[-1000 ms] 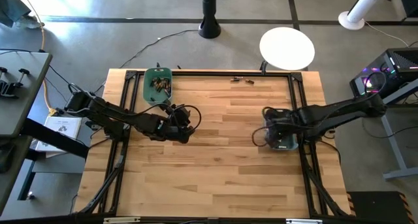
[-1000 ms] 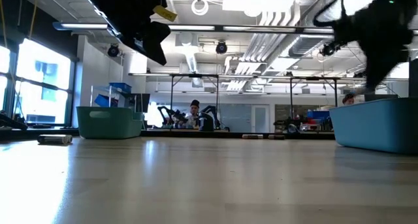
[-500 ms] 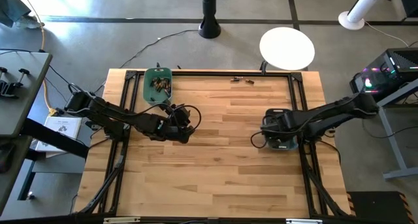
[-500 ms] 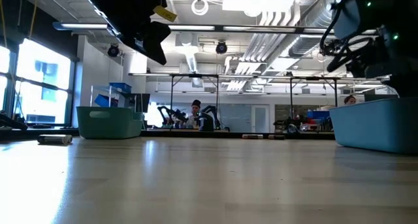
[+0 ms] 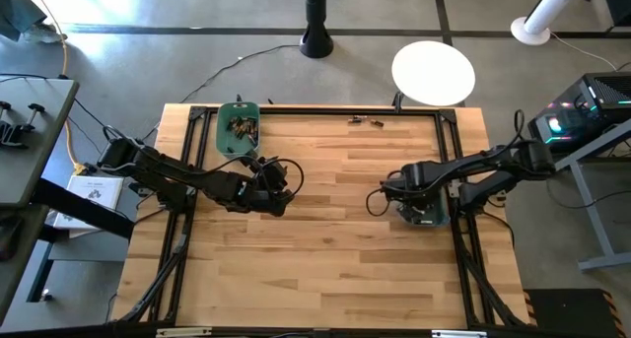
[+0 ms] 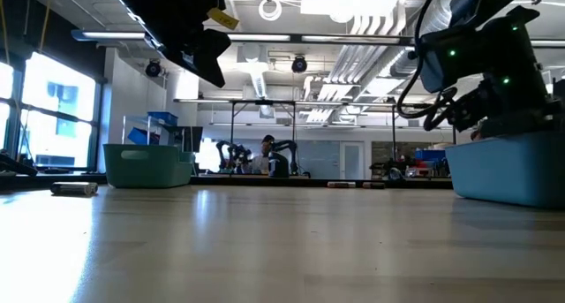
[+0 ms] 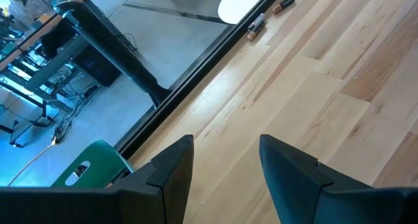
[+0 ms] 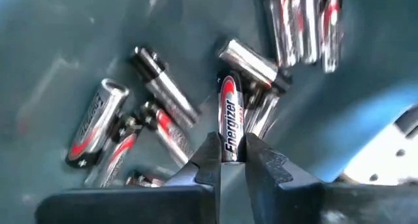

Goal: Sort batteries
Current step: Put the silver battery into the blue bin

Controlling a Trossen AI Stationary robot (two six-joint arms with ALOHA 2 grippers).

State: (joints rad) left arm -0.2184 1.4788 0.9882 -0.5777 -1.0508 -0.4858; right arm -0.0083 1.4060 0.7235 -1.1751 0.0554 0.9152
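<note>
Right claw (image 8: 233, 160), lowered since a second ago above the blue-grey bin (image 5: 430, 216), is clamped on one silvery battery (image 8: 230, 129) — deposit pending; left claw (image 7: 225, 160) waits apart over the tabletop (image 5: 335, 239).

One word reads: "Energizer", on the battery (image 8: 230, 129) in my right gripper (image 8: 231, 160).

The name runs in dark letters along the cell's silver part, lengthwise, with a red patch above it, and my two fingers (image 8: 208, 160) pinch its lower end. The other batteries (image 8: 98, 123) in the bin (image 8: 59, 48) wear the same silver, red and dark wrapper, but I cannot read any lettering on them. A yellow tag (image 6: 222, 18) on my left arm in the low view carries print too small to read.
</note>
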